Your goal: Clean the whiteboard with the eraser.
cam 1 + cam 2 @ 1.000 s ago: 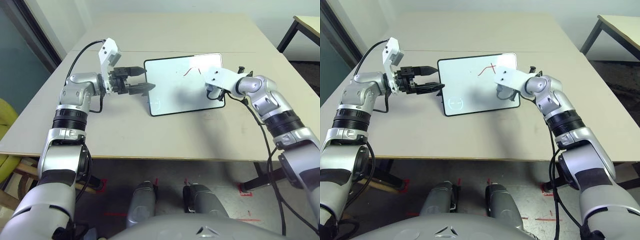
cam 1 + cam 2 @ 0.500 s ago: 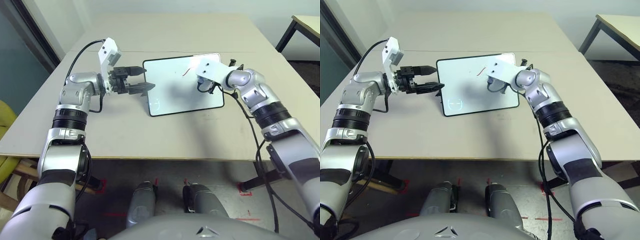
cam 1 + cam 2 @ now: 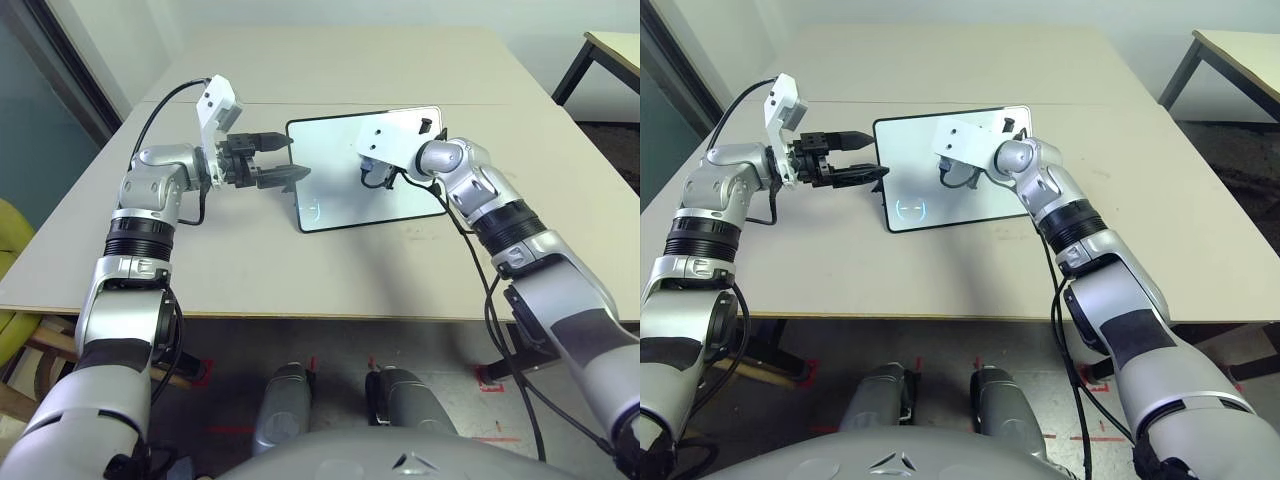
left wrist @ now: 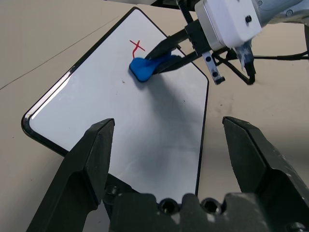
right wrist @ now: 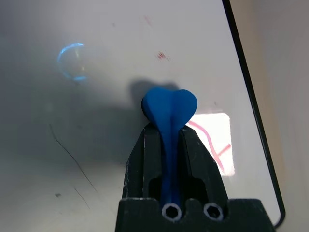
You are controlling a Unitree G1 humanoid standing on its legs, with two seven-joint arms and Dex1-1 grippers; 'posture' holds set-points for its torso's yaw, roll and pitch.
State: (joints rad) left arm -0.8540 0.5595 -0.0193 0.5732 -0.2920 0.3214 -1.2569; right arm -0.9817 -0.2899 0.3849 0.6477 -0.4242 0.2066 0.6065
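Right hand [image 5: 169,140]: my fingers are clamped on the eraser [image 4: 145,67], its blue head sticking out past the tips so the pad, not my fingers, meets the surface.
Eraser: it sits against the board [image 3: 340,190], just beside the red mark [image 4: 137,47], which I judge is the next thing to wipe.
Left hand [image 4: 169,140]: fingers spread wide with nothing between them, held just off the board's left edge; I judge it waits there to steady the board if it slides.
Board: propped at a tilt on the tabletop [image 3: 250,260] between my two hands, facing me so I can reach across it.
Marks left: the red cross-like squiggle and thin dark strokes [image 5: 70,154].
Writing: no brand, label or readable words.
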